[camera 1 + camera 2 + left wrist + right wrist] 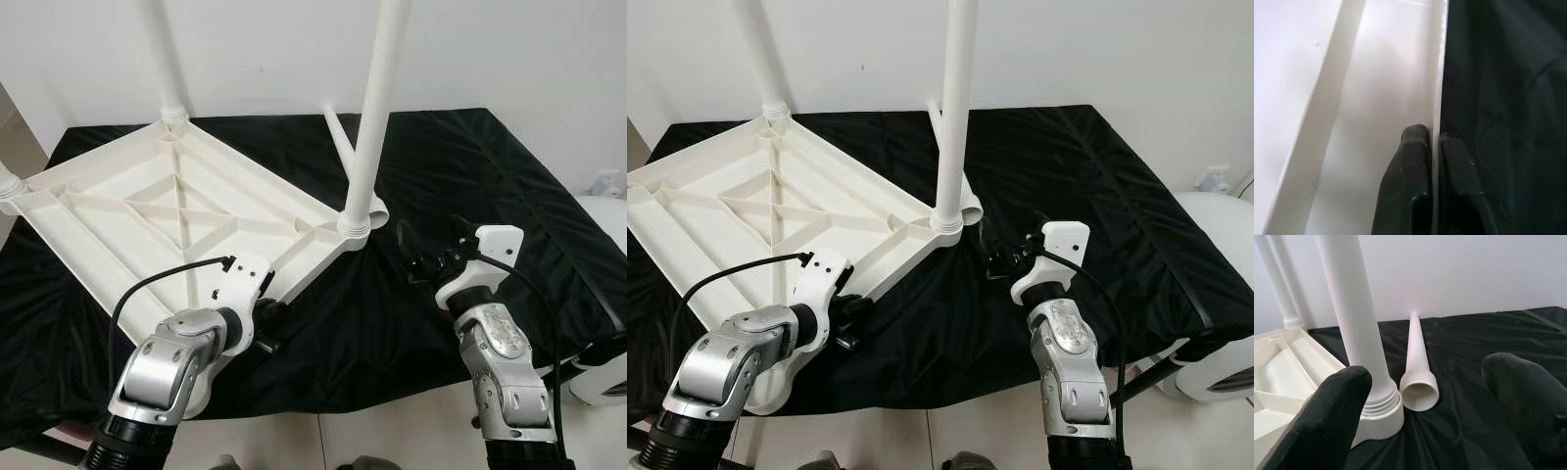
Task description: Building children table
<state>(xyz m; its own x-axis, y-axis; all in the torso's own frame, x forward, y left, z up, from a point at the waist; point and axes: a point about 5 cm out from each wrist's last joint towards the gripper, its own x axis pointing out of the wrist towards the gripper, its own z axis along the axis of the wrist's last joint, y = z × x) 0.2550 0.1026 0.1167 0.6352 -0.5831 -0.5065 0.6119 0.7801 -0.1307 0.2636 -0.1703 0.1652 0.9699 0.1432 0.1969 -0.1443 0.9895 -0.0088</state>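
- The white tabletop (167,211) lies upside down on the black cloth (490,186), ribs facing up, with legs screwed upright into its far corner (162,59) and its right corner (377,108).
- One loose leg (1414,357) lies on the cloth just behind the right corner socket, its threaded open end facing the robot.
- The left gripper (1432,161) is pinching the tabletop's near-right rim, one finger inside the edge and one outside against the cloth.
- The right gripper (1425,406) hovers low over the cloth with its fingers spread wide, aimed at the loose leg's threaded end and not yet touching it.
- Risk, as I see it: the leg is round and tapered, so a glancing close could roll it away behind the upright leg.
- Reaching in may also knock the right corner leg, and a slipping rim pinch would let the tabletop shift on the slick cloth.
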